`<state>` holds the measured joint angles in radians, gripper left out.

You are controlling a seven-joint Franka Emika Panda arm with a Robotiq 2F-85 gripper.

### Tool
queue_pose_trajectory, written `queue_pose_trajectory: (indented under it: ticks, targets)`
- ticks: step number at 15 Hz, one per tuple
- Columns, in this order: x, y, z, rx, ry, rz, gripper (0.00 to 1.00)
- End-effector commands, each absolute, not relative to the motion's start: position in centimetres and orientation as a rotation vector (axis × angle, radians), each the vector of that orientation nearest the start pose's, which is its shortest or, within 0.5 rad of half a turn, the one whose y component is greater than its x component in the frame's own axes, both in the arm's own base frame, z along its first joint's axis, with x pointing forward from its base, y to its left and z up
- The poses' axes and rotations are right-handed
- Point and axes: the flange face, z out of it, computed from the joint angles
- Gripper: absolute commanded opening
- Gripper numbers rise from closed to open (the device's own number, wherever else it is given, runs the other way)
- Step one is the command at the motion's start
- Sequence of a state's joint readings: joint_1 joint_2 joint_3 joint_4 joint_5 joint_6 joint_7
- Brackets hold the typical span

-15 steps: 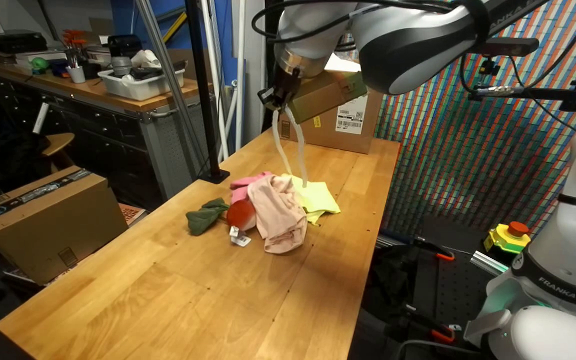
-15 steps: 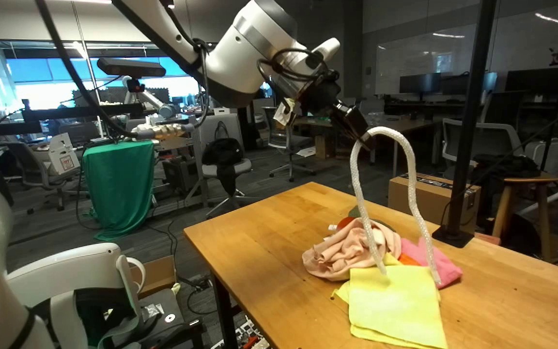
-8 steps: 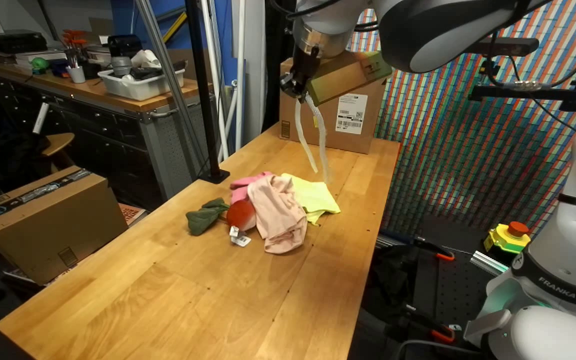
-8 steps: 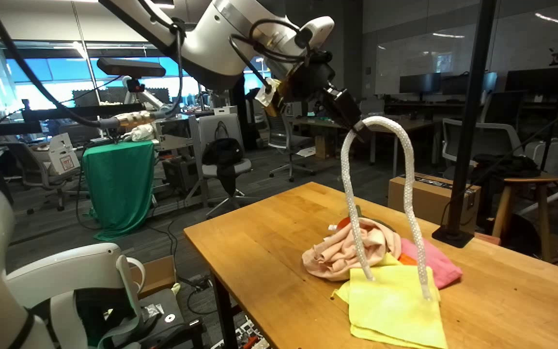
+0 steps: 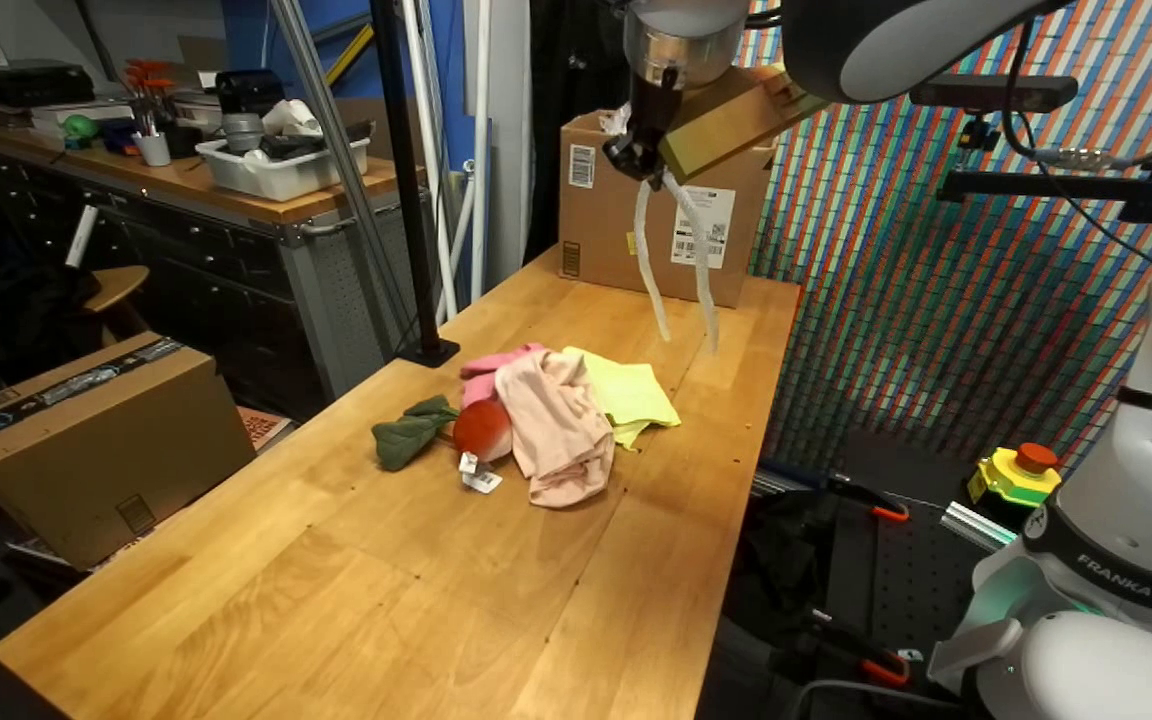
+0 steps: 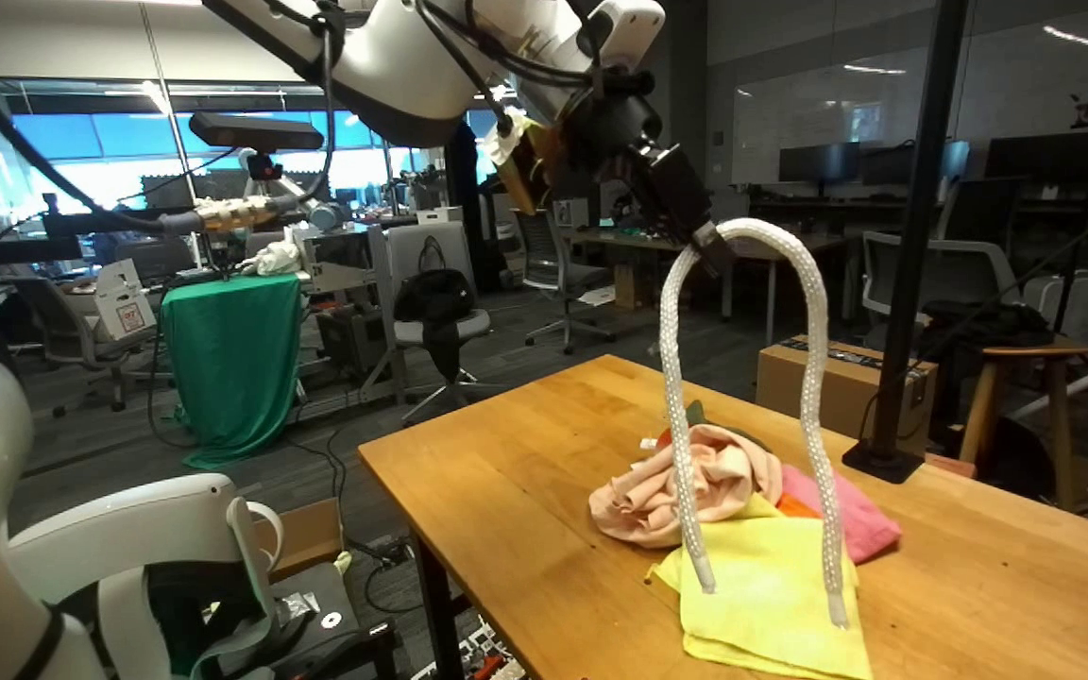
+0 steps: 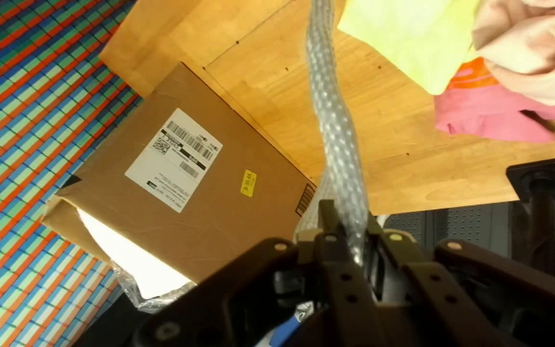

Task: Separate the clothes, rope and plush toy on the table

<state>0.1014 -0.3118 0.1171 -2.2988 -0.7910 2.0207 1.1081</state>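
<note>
My gripper is shut on the middle of a white braided rope, high over the table, with both rope ends hanging down. The grip also shows in an exterior view and in the wrist view. Below lies a pile. A light pink cloth is in its middle, and a yellow cloth lies beside it on the box side. A hot pink cloth with an orange patch is partly under them. A red-and-white plush toy with green leaves touches the light pink cloth; it is out of the wrist view.
A large cardboard box stands at the table's far end, close behind the rope. A black post rises from the table edge near the hot pink cloth. The wooden table extends bare on the plush toy's side.
My gripper has moved with the rope away from the pile, toward the right in the exterior view with the box. The rope ends have left the yellow cloth. The pile has not moved.
</note>
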Motion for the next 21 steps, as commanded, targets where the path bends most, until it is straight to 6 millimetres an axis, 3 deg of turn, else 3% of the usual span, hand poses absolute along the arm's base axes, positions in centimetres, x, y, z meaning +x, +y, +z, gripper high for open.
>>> queue_pose_trajectory:
  ticks: [1,9,15,21]
  targets:
    - [45.7,3.0,50.5,2.345,-0.717,0.59,0.05]
    - [45.9,-5.2,50.5,2.223,-0.866,0.577,0.05]
    - [47.6,-8.5,50.1,2.129,-0.95,0.76,0.07]
    - [48.0,-11.1,48.7,1.957,-1.057,0.849,0.08]
